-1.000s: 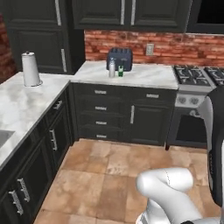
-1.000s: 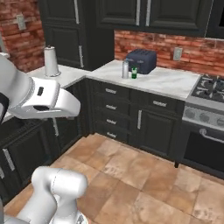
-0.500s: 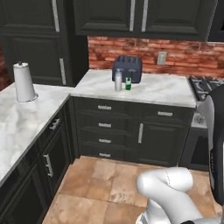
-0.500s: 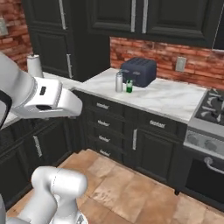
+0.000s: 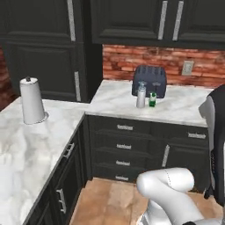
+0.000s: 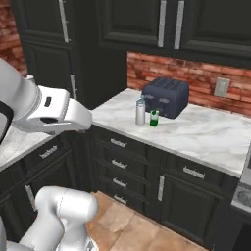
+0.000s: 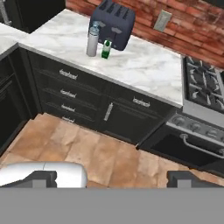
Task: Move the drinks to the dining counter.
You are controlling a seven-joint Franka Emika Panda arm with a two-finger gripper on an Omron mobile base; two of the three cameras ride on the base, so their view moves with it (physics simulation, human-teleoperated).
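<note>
Dark cabinets and a red brick wall (image 5: 145,57) stand behind a white marble counter (image 5: 184,110); on it, in front of the dark toaster (image 5: 150,81), the grey metal bottle (image 5: 141,95) with a light-blue cap stands upright, and the small green carton (image 5: 152,99) stands just beside it on the right; a paper-towel roll (image 5: 32,100) stands well apart on the left counter; a stove (image 7: 203,83) is at the counter's right end; the jaws (image 7: 111,178) are spread wide and hold nothing, above the tiled floor (image 7: 87,148)
</note>
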